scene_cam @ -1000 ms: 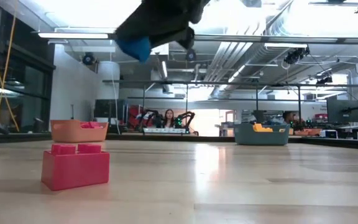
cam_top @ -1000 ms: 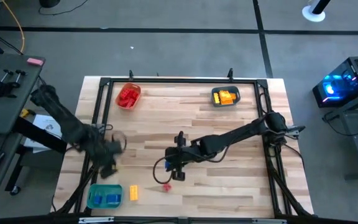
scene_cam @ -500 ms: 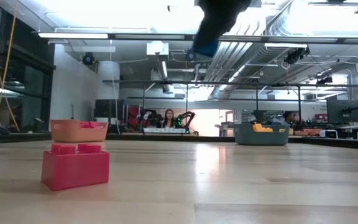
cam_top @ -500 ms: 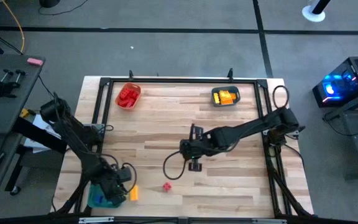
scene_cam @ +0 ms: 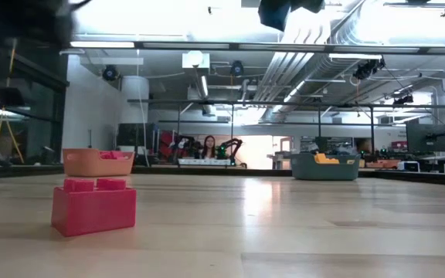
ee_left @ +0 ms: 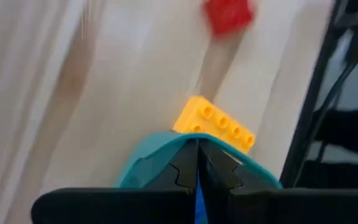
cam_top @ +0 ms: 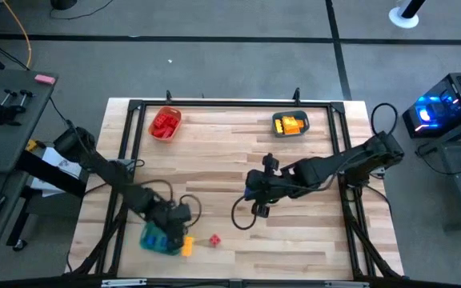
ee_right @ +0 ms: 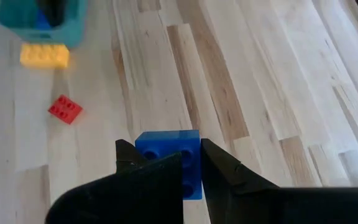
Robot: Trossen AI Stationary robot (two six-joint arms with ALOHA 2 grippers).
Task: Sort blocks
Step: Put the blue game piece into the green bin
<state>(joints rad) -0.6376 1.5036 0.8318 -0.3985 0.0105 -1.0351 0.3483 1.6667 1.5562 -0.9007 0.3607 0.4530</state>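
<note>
- The bench (cam_top: 294,248) is pale wood planking in a black frame.
- Grey floor (cam_top: 214,64) surrounds it, crossed by dark seams.
- At 9 o'clock stands a dark side desk (cam_top: 2,120); a pink object (cam_top: 45,78) lies on it.
- At 3 o'clock a computer case (cam_top: 442,108) glows blue.
- Across the bench, the room has an exposed ceiling with pipes (scene_cam: 284,85) and strip lights (scene_cam: 107,44).
- A seated person (scene_cam: 209,147) shows far behind.

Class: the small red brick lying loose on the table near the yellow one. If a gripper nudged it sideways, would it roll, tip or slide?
The red brick is flat-sided and squat, so it would probably slide, not roll. It looks rigid and likely light. On the smooth wooden table it may skid or turn.
</note>
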